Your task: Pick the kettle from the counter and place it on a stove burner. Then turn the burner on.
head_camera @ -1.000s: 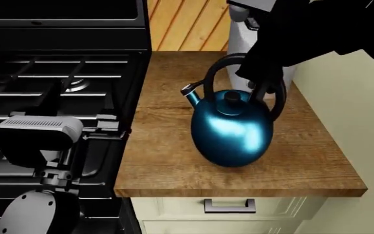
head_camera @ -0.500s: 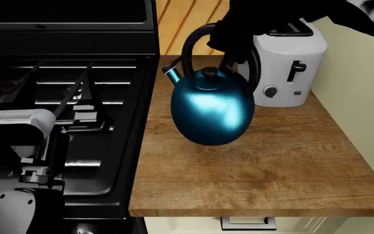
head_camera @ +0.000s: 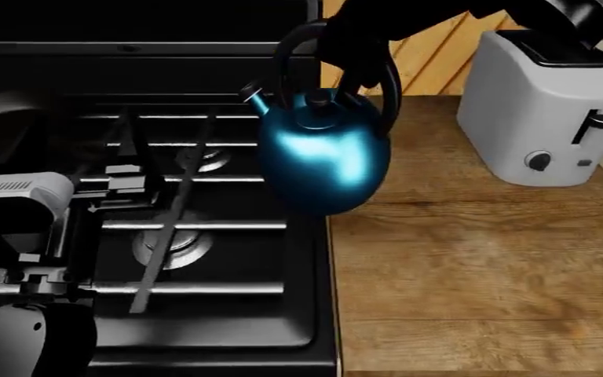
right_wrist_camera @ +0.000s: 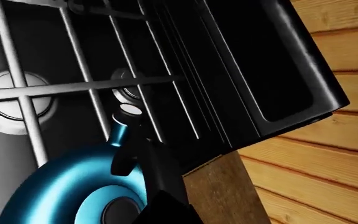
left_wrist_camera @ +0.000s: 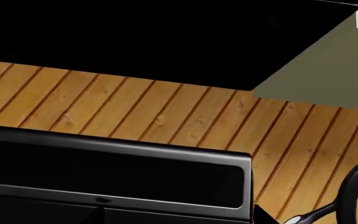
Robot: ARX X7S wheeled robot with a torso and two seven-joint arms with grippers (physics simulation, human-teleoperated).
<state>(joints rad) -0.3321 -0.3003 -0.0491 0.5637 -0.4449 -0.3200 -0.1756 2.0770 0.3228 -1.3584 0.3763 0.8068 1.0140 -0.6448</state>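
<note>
Right gripper [head_camera: 352, 49]: we find it clamped on the top of the tall black hoop handle [head_camera: 293, 47], carrying the kettle [head_camera: 323, 157] clear of any surface.

Kettle: glossy teal, round-bodied. It hangs at the seam between the black range [head_camera: 155, 259] and the counter [head_camera: 480, 267], its body already over the range's right edge, spout [right_wrist_camera: 124, 116] pointing toward the burners. We judge it rigid and fairly heavy, its enamel too slick and rounded to pinch — the hoop is the only sound hold, and a grip there lets the body swing.

Stove burner [head_camera: 173, 245]: silvery ring under the grate bars, near front; a second ring [head_camera: 205, 159] lies behind it, closer to the kettle.

Left gripper: the arm [head_camera: 19, 236] sits low over the range's left side; whether its fingers are spread we cannot tell.

Change from a second ago — the kettle then hung above the wood with the gripper already closed over the handle; it has since been carried toward the range. The pale toaster [head_camera: 548, 110] stays on the counter.
</note>
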